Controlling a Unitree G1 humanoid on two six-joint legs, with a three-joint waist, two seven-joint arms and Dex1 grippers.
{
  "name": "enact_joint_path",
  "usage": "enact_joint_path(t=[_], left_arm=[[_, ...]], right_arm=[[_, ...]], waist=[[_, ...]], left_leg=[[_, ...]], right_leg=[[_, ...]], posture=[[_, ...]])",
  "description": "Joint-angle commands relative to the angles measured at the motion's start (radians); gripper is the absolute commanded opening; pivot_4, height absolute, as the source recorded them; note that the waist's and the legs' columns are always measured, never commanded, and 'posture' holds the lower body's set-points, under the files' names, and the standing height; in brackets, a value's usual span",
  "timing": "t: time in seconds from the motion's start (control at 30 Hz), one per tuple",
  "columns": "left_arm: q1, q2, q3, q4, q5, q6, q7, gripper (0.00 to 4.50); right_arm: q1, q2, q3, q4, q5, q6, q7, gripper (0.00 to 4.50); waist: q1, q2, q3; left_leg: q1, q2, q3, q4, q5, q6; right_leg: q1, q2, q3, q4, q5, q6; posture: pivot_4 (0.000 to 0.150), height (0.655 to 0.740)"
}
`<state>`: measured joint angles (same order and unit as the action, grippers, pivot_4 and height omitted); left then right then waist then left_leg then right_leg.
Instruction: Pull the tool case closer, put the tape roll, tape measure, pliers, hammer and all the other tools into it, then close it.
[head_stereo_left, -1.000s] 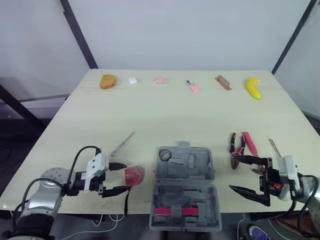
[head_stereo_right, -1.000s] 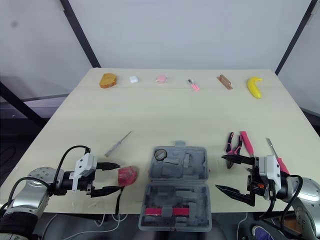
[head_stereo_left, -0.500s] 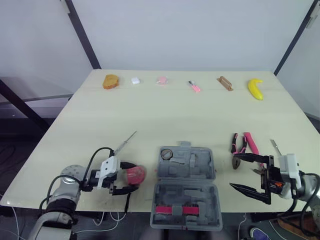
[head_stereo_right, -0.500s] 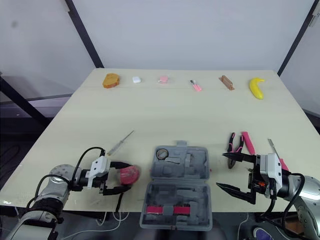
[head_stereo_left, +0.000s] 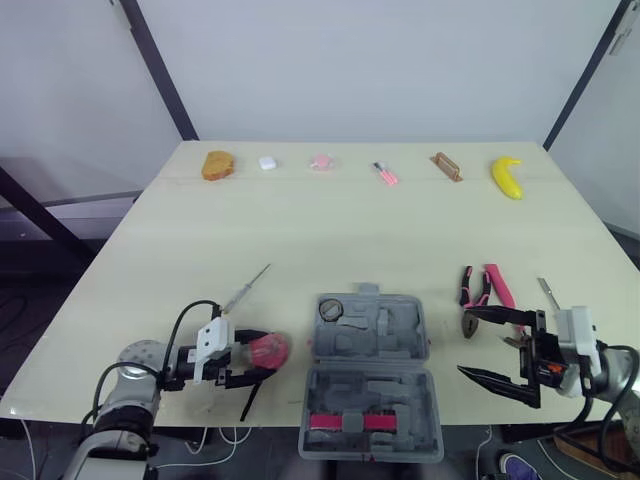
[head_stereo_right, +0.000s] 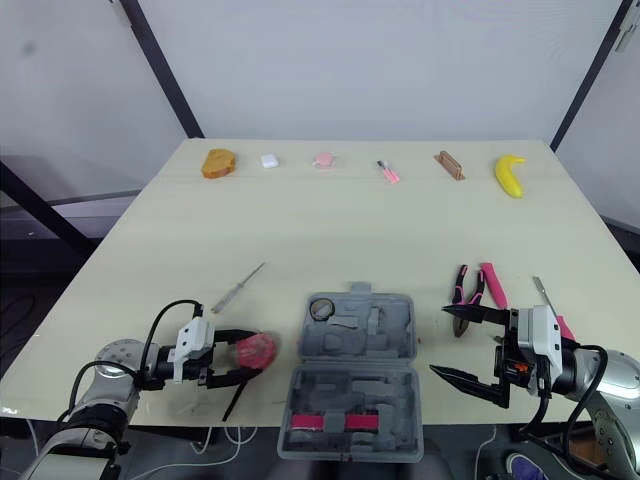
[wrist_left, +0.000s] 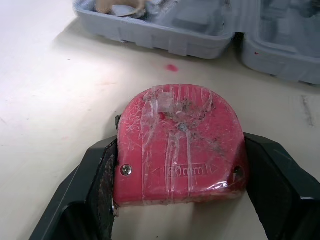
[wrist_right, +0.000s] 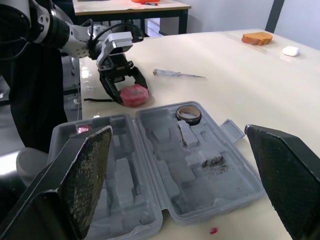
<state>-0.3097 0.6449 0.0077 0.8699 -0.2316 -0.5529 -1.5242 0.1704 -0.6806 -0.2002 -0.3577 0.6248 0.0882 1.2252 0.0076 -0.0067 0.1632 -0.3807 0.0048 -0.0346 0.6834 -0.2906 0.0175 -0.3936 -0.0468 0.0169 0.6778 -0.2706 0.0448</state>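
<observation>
Left gripper (head_stereo_left: 262, 354) is clamped on the red tape measure (wrist_left: 180, 145), one finger pressed to each side, and the thing lies flat on the table (head_stereo_left: 350, 230) just left of the open tool case (head_stereo_left: 370, 375), near the front edge. The tape roll (head_stereo_left: 331, 309) sits in the case's far left pocket. The right gripper (head_stereo_left: 464, 343) hangs spread wide, holding nothing, beside the case and near the pliers (head_stereo_left: 474, 290).

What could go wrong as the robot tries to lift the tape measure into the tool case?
The jaws of the left gripper sit against only the near part of the tape measure, whose wrap looks glossy, so it may slip or twist out. The tool case lies close beside it; a low carry could catch its rim.
</observation>
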Motion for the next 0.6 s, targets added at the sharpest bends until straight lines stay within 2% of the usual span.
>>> enact_joint_path(t=[0.03, 0.17, 0.3, 0.43, 0.6], left_arm=[[-0.009, 0.044, -0.008, -0.14, -0.069, 0.054, -0.081, 3.0], [-0.051, 0.069, -0.071, -0.336, -0.13, 0.147, -0.09, 3.0], [-0.079, 0.048, -0.111, -0.543, -0.177, 0.294, -0.088, 3.0], [-0.087, 0.036, -0.152, -0.699, -0.197, 0.415, -0.052, 3.0], [-0.181, -0.039, -0.221, -0.827, -0.16, 0.537, 0.026, 3.0]], right_arm=[[0.001, -0.031, -0.005, -0.07, 0.089, 0.084, 0.002, 4.5], [-0.02, -0.044, 0.007, -0.105, 0.135, 0.194, -0.066, 4.5], [-0.039, -0.039, 0.015, -0.138, 0.187, 0.326, -0.183, 4.5], [-0.061, -0.033, 0.007, -0.18, 0.273, 0.453, -0.292, 4.5], [-0.113, 0.015, 0.015, -0.256, 0.412, 0.592, -0.508, 4.5]], waist=[[0.001, -0.002, 0.001], [0.006, -0.004, 0.002], [0.004, -0.004, 0.002], [-0.007, -0.004, 0.002], [-0.015, -0.005, 0.003]], left_leg=[[0.0, 0.0, 0.0, 0.0, 0.0, 0.0], [-0.001, 0.0, -0.002, 0.0, 0.0, 0.0], [-0.001, 0.0, -0.001, 0.001, 0.0, 0.0], [-0.002, 0.0, -0.001, 0.0, 0.0, 0.0], [-0.003, 0.0, -0.001, 0.0, 0.0, 0.0]], right_leg=[[0.0, 0.0, 0.0, 0.0, 0.0, 0.0], [0.0, 0.0, -0.001, 0.0, 0.0, 0.0], [0.0, -0.001, 0.0, 0.0, 0.0, 0.0], [-0.001, 0.0, 0.0, -0.001, 0.0, 0.0], [-0.002, 0.001, 0.0, 0.0, 0.0, 0.0]], posture=[[0.15, 0.74], [0.15, 0.74], [0.15, 0.74], [0.15, 0.74], [0.15, 0.74]])
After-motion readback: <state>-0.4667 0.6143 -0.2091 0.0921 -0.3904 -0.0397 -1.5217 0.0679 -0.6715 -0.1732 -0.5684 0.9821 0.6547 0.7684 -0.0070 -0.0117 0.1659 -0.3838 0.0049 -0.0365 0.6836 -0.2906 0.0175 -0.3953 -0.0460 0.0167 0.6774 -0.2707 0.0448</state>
